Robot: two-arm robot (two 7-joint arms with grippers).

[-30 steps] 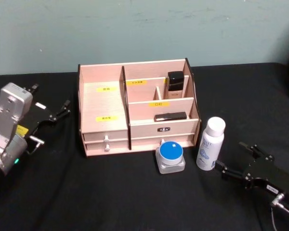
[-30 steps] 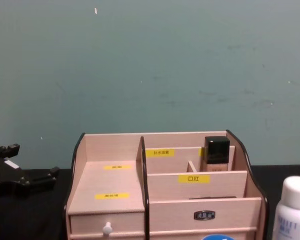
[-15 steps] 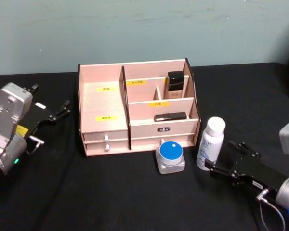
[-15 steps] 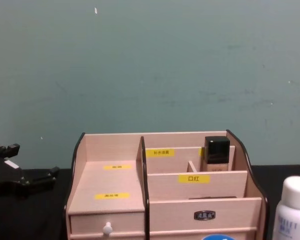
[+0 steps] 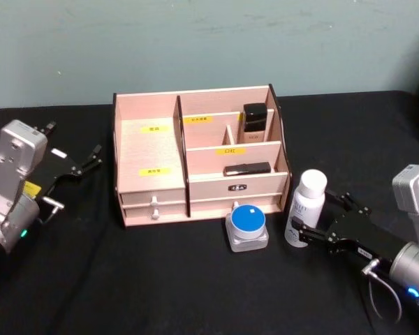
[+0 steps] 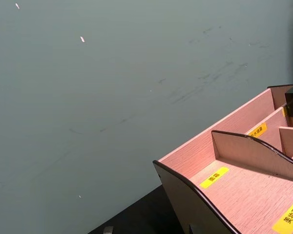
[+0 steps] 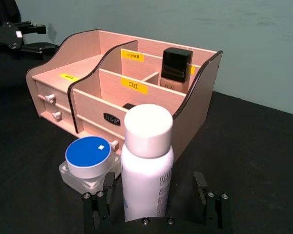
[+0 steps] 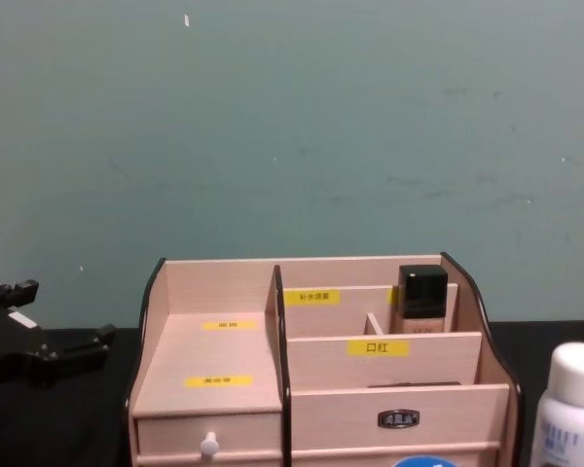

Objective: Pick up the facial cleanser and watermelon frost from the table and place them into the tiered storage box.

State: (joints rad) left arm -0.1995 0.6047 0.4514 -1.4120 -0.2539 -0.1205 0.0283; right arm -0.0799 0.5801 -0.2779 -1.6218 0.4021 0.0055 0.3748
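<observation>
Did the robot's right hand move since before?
Yes. The right gripper slid left toward the tiered storage box. It is open and now straddles the facial cleanser, which stayed put.

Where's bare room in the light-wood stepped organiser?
The light-wood organiser's wide left shelf is bare, and the rear slot beside the black-capped beige bottle. A dark flat bar lies in the middle tier. Crowded in front: blue-lidded frosted jar, tall white bottle, open right gripper straddling it.

light: soft and even, kinda dim | black tabletop (image 5: 160,279) eats any shadows | mild shade inside box (image 7: 95,105) compartments | cleanser (image 7: 146,165) cap brightest spot by far
</observation>
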